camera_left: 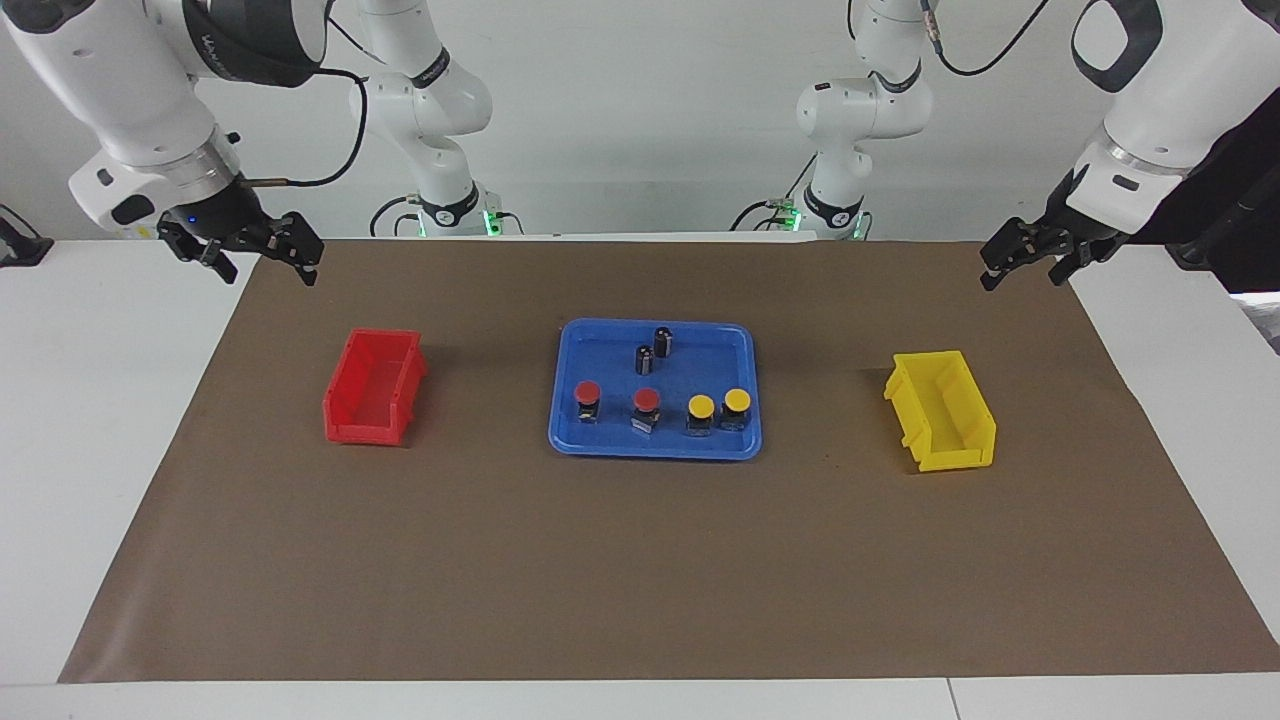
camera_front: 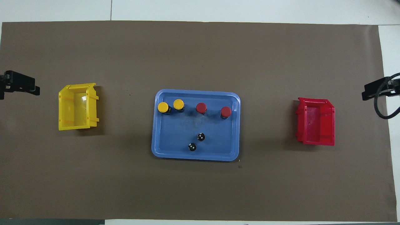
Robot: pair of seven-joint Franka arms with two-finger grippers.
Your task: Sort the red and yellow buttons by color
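Two red buttons [camera_left: 587, 392] [camera_left: 646, 401] and two yellow buttons [camera_left: 701, 406] [camera_left: 737, 400] stand in a row in a blue tray [camera_left: 600, 345], along its edge farther from the robots. The overhead view shows the red ones [camera_front: 201, 107] [camera_front: 226, 111] toward the right arm's end and the yellow ones [camera_front: 163, 107] [camera_front: 178, 104] toward the left arm's end. My left gripper [camera_left: 1020, 280] hangs open and empty over the mat's edge near the yellow bin [camera_left: 955, 455]. My right gripper [camera_left: 268, 272] hangs open and empty near the red bin [camera_left: 345, 425].
Two dark capless cylinders [camera_left: 663, 342] [camera_left: 645, 359] stand in the tray nearer to the robots than the buttons. The yellow bin [camera_front: 76, 126] and red bin [camera_front: 315, 142] sit on the brown mat [camera_front: 200, 187] at either end, both with nothing in them.
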